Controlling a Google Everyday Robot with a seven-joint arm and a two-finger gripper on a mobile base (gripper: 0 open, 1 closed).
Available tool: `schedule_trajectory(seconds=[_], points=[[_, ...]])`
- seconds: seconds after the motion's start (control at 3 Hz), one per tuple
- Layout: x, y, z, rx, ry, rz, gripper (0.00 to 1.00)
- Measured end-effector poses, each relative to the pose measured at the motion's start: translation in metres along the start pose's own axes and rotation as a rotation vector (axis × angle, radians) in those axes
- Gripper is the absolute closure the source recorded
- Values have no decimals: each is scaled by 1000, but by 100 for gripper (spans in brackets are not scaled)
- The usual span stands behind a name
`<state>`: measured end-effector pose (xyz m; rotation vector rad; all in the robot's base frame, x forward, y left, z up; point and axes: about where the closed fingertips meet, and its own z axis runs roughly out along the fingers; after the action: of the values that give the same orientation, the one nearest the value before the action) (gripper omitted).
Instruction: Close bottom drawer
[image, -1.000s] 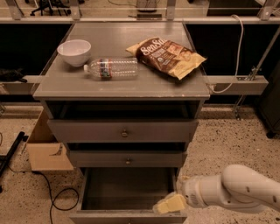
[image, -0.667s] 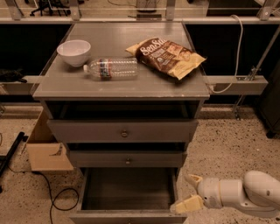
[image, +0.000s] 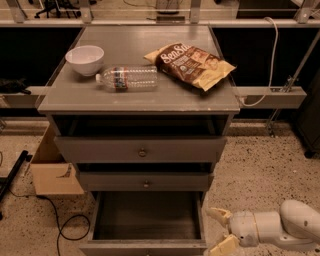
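The bottom drawer (image: 145, 246) of the grey cabinet is pulled far out, its empty inside showing. Its front panel runs along the lower edge of the view, and its knob is out of view. My gripper (image: 221, 231) sits low at the right, just beside the drawer's front right corner, apart from it. Its two pale fingers (image: 219, 215) are spread open with nothing between them. The middle drawer (image: 145, 182) and the top drawer (image: 141, 149) stick out a little from the cabinet.
On the cabinet top (image: 70, 95) lie a white bowl (image: 84, 59), a plastic water bottle (image: 128, 78) on its side and a brown snack bag (image: 190, 64). A cardboard box (image: 52, 170) and a black cable (image: 60, 220) are on the floor at the left.
My gripper has moved right and away from the drawer's front right corner; earlier it was over the drawer's right edge. The drawer stays open as before.
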<state>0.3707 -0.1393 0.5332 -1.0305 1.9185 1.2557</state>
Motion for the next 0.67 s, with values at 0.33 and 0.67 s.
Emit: schedule_trajectory(seconds=[0.33,0.67], points=[[3,-4,13,30,38,3,0],[42,-5,34,80,32,87,0]])
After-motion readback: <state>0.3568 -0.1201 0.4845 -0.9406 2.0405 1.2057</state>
